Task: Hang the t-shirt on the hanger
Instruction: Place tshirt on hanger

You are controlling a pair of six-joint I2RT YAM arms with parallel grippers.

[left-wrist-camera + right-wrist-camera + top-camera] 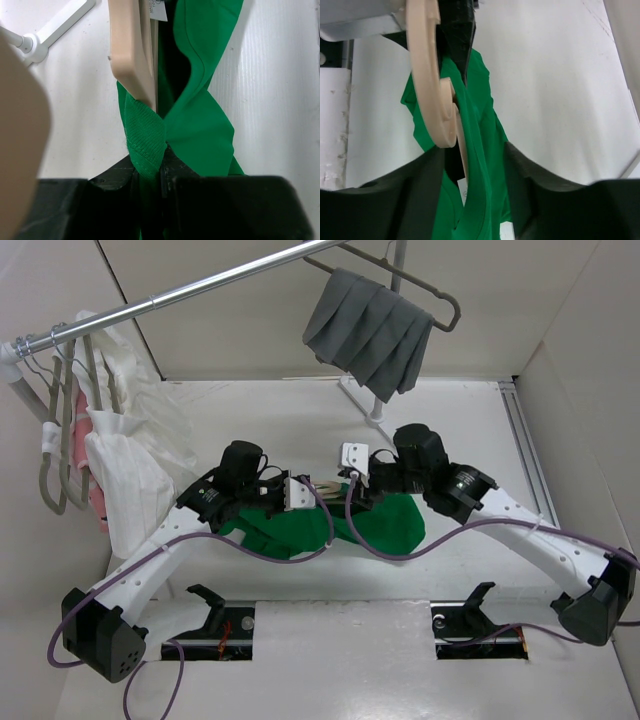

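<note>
1. Nearest the bases, both arms reach inward and meet over the middle of the table (250, 420).
2. The left gripper (161, 166) is clamped tight on the ribbed neckband of the t-shirt (385, 525), pinching it just under one shoulder end of the hanger (131, 50).
3. The right gripper (472, 160) has its jaws apart, straddling the hanger's curved arm and a fold of green cloth. No firm pinch on either shows.
4. The t-shirt is half lifted. Its neck is up between the two grippers, and the rest lies bunched on the table below them. The hanger's shoulder sits at the neck opening, and how deep it has gone in is hidden.
5. Judged from this, the step in hand is threading the hanger through the neck. The next move calls for the neckband held open and taut while the shoulder is eased inside without catching the ribbing. The other shoulder follows.
6. Farther back, white garments (130, 465) hang at the left of the rail (200, 285), and a grey pleated cloth (370, 330) hangs farther along it.
</note>
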